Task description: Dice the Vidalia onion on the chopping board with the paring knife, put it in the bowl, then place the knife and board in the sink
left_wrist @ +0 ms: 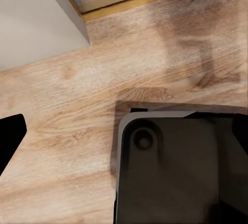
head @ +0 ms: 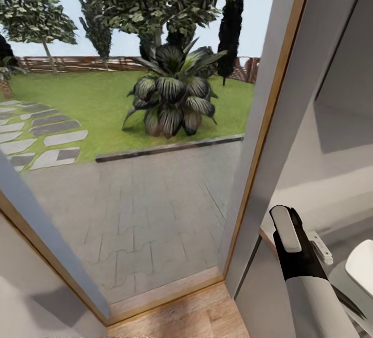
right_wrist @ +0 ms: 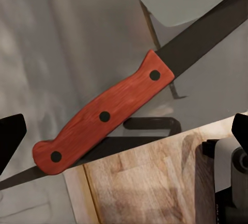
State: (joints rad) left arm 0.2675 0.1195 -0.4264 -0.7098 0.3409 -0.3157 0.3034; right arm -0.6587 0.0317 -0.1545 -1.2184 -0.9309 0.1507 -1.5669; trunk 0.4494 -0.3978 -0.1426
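- Where the head view looks through a tall glass door, a paved patio, a lawn and a broad-leaved plant (head: 173,97) are seen outside.
- The right arm (head: 305,270) is raised at that view's lower right beside the door frame.
- In the right wrist view, the paring knife (right_wrist: 111,108) is seen between the spread fingertips (right_wrist: 10,136); whether it is gripped cannot be told.
- In the left wrist view, a dark fingertip (left_wrist: 10,136) is seen above the plank floor (left_wrist: 77,115) and the robot's dark base (left_wrist: 181,167); the left gripper's state cannot be told.
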